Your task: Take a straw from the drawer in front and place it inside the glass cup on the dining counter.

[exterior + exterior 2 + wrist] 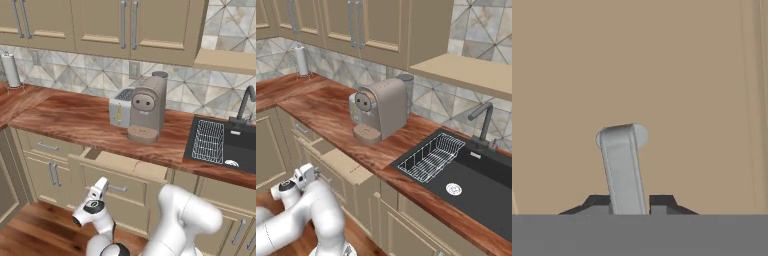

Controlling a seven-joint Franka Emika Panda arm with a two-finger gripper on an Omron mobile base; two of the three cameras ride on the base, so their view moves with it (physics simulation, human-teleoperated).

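arm folded low, pincer seemingly clamping drawer handle

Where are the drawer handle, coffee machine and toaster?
drawer handle [622, 170]: hand view, middle of the silver bar.
coffee machine [148, 107]: left base view, front of its body.
toaster [119, 111]: left base view, front face.

Coffee machine at frame centre on worktop, toaster touching its left. Sink at right, rack inside. Paper roll upper left. Drawer pulled out below machine; handle between fingertips.
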